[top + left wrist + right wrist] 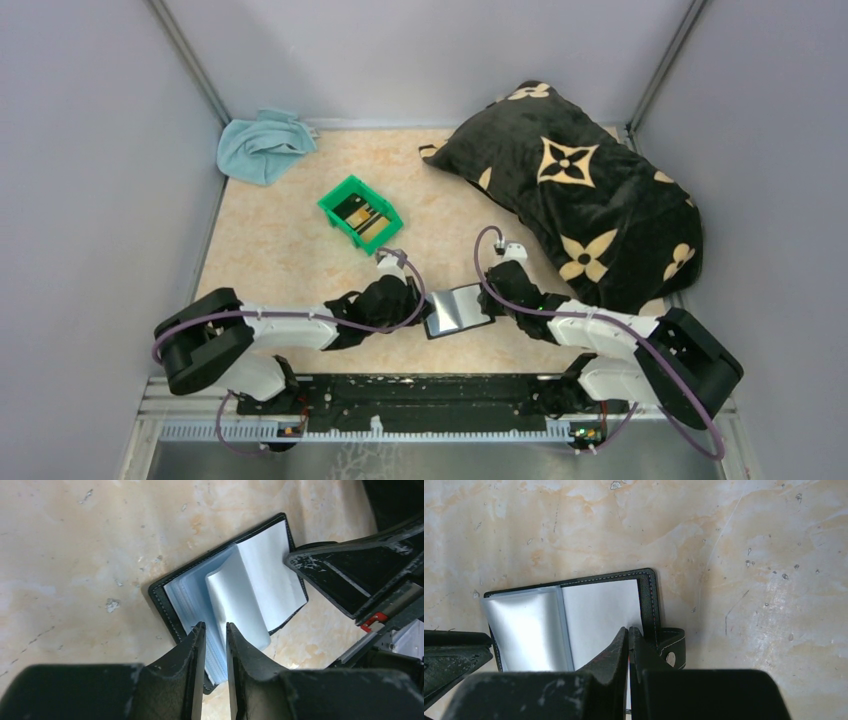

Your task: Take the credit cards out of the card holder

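Your left fingers (197, 645) are standing a narrow slit apart over the near edge of the card holder (265, 580). The clear sleeves are running into that slit, and you cannot tell from here whether they are being pinched or only straddled. Your right fingers (616, 650) are clenched together with nothing between them, their tips pressing on the pale inner panel just inside the stitched border.

The one card holder (458, 310) is lying open on the counter (280, 260) between your two arms, close to their grippers. It is showing black stitched leather, glossy grey-white panels and a stack of bluish plastic leaves, with one leaf curling upward. You are seeing no card face in any sleeve, though the fingers are covering the near part of the stack. A strap tab (671, 650) with a round snap is sticking out beside the right fingers, partly cut off by them.

Further out, one green plastic bin (338, 190) is sitting apart from the holder, and the credit cards (360, 212) are lying inside it. They are dark with gold markings, at least two, overlapping and too small to count surely. Beyond on the right, one plush black cushion (580, 190) with tan flower shapes is resting. One crumpled light-blue cloth (262, 145) is lying in the far left corner.
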Robot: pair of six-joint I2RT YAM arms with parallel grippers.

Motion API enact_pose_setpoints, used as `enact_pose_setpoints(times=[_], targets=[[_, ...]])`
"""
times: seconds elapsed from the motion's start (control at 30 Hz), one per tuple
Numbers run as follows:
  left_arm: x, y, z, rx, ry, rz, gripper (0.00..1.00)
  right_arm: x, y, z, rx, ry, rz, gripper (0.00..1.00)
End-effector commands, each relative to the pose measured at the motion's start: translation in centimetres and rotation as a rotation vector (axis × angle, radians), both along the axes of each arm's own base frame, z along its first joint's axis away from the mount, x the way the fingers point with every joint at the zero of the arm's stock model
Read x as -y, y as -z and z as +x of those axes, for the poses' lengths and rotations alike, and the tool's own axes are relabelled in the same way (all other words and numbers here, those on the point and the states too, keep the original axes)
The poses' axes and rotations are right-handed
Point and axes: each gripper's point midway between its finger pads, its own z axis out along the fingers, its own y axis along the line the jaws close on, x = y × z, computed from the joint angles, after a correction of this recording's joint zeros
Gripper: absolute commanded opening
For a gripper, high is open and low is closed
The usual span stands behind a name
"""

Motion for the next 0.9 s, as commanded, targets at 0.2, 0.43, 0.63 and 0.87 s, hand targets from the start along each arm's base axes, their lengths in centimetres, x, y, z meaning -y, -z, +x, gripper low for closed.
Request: enact_pose_setpoints(times=[0.2, 0.43, 0.63, 0.87], targets=[[-0.8, 1.4, -0.6, -0.051, -0.037, 0.023, 0.28, 1.0, 2.0, -1.1, -0.06, 0.007, -0.04, 0.0], [2.5, -0.1, 0.0, -0.02, 0.033, -0.061, 0.3, 0.9, 2.5, -1.6, -0.075, -0.001, -0.022, 0.0], [5.6, -1.7, 0.3, -0.018, 0.098, -0.144, 0.3, 1.3, 3.1, -2.3, -0.095, 0.012, -0.015, 0.0], [7.5, -3.4, 0.9, 0.013, 0.125, -0.188, 0.3, 1.6, 3.1, -2.6, -0.095, 0.014, -0.012, 0.0]])
